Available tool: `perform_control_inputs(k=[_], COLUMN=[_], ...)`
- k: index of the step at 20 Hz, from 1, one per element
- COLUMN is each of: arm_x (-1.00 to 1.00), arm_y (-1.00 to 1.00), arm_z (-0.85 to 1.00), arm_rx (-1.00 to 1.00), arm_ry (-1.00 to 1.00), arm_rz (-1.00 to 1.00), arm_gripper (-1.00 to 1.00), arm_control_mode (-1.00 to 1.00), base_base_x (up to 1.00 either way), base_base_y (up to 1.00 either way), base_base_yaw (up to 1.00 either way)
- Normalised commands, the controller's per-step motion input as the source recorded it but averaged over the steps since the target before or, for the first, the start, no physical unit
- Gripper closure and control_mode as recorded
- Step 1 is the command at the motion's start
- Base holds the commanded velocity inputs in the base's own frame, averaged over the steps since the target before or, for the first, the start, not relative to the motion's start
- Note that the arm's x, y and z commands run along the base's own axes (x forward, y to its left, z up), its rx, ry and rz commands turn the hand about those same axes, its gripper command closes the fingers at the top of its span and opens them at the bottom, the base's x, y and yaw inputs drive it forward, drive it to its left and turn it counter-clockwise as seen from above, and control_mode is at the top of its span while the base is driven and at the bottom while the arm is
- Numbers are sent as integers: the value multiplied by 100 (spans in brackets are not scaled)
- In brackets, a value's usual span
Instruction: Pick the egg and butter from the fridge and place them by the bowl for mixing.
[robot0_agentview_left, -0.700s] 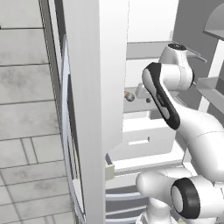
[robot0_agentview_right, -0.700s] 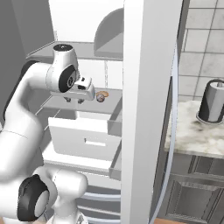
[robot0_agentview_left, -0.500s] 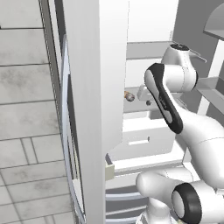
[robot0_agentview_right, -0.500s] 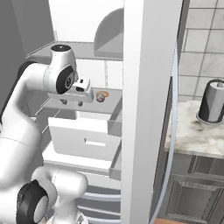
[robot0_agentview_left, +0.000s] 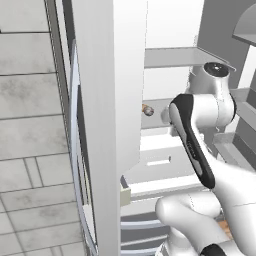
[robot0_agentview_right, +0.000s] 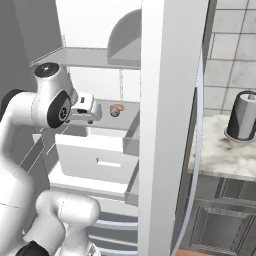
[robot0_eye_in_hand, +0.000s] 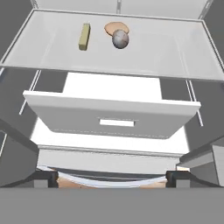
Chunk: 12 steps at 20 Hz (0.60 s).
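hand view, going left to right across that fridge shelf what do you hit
butter stick -> flat tan item -> egg, which sits in front of the tan item and overlaps its right part, all on the grey shelf.

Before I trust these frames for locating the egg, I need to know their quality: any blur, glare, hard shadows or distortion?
Hand view: sharp, evenly lit, shelf edges splay outward with perspective; egg crisp, soft shading only. Left base view: flat rendered light, no glare; the fridge wall hides most of the shelf, egg small at its edge. Right base view: no blur; egg tiny on the shelf beyond the claw.
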Motion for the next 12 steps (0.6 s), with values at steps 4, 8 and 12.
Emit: perform_control_inputs(k=[4,8,12], arm_x=[0,0,17], arm_y=[0,-1,-9], arm_z=[0,0,0], arm_rx=[-1,0,0], arm_ry=[-6,0,0], arm_rz=[0,0,0], arm_gripper=[-100,-100,-100], arm_control_mode=[-100,-100,-100], base_base_x=[0,0,0], base_base_y=[0,0,0], base_base_yaw=[0,0,0])
